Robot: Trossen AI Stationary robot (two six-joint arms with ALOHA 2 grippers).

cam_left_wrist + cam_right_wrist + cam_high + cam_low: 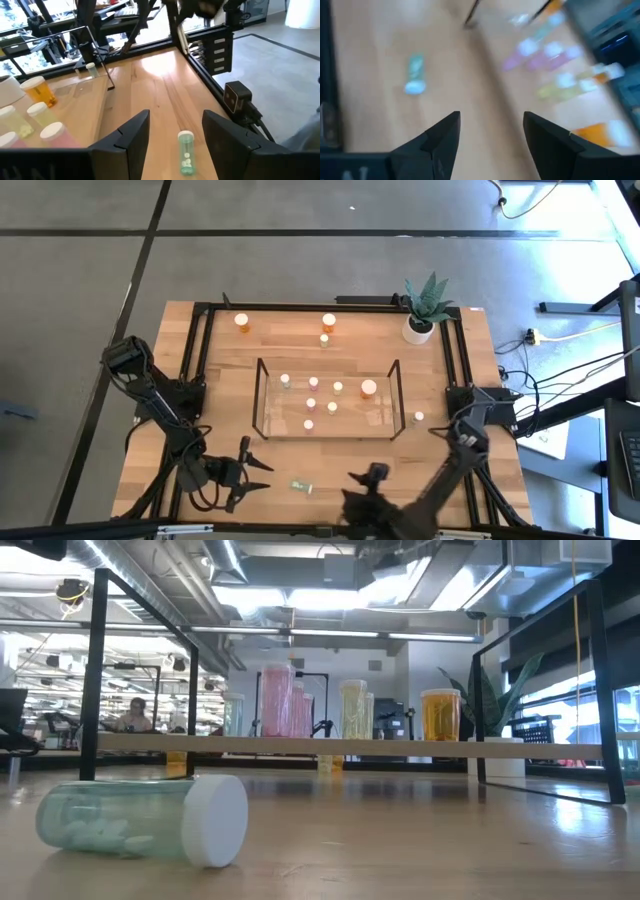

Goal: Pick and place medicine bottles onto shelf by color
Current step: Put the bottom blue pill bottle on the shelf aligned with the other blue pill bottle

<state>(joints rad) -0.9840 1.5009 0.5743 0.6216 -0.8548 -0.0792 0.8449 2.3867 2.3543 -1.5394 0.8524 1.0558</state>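
Nearest you, at the front edge of the tabletop (480, 330), a greenish bottle (302, 486) lies on its side with its white cap on, between your two arms and touching neither. Your left claw (262, 475) sits just beside it on the left with its fingers spread and nothing between them; in the left wrist view the bottle shows in the gap ahead of the fingers. Your right claw (350, 486) sits on the bottle's other side, a little farther off, also spread and empty.

Behind the bottle stands the shelf (262, 395), a clear rack with thin black ends, set across the middle of the tabletop. Several small bottles stand upright on it: pinkish ones (313, 383) toward the left and centre, yellowish ones (338, 388) beside them, and a larger orange bottle (369, 388) toward the right end. A small white-capped bottle (419, 417) stands on the wood just outside the shelf's right end.

Farther back, three more bottles are still on the bare wood: an orange one (242, 322) at the far left, another orange one (329, 322) near the middle, and a small pale one (324, 339) just in front of it. A potted plant (424, 308) stands at the far right corner.
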